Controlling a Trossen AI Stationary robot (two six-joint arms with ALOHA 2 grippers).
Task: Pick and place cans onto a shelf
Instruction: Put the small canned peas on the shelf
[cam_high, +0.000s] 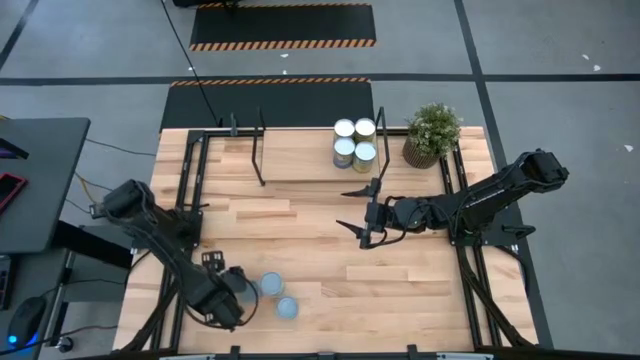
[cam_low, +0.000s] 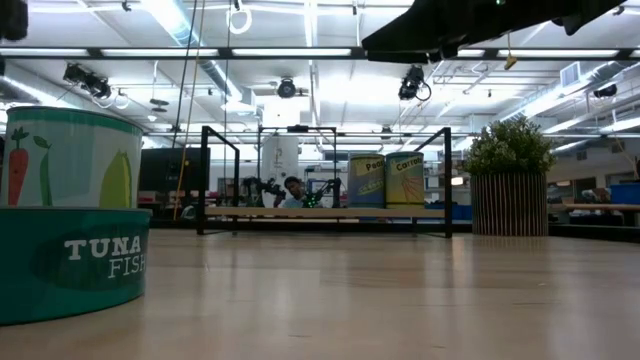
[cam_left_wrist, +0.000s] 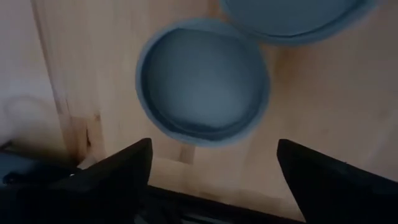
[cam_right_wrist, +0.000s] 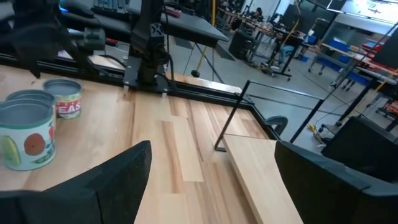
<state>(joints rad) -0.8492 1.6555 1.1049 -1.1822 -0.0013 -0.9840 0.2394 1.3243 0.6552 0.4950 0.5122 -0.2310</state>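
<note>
Hovering wide-jawed, the left gripper (cam_left_wrist: 211, 180) frames a round, smooth-topped metal can (cam_left_wrist: 202, 81) on pale wood.

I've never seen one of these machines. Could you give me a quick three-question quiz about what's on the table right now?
1. How many cans stand on the shelf?
2. True or false: the left gripper is holding a can.
3. Which sits beside the shelf: A) potted plant, B) bowl, C) box?

Key: 1. Four. 2. False; it is open, next to two cans near the table's front edge. 3. A.
</note>
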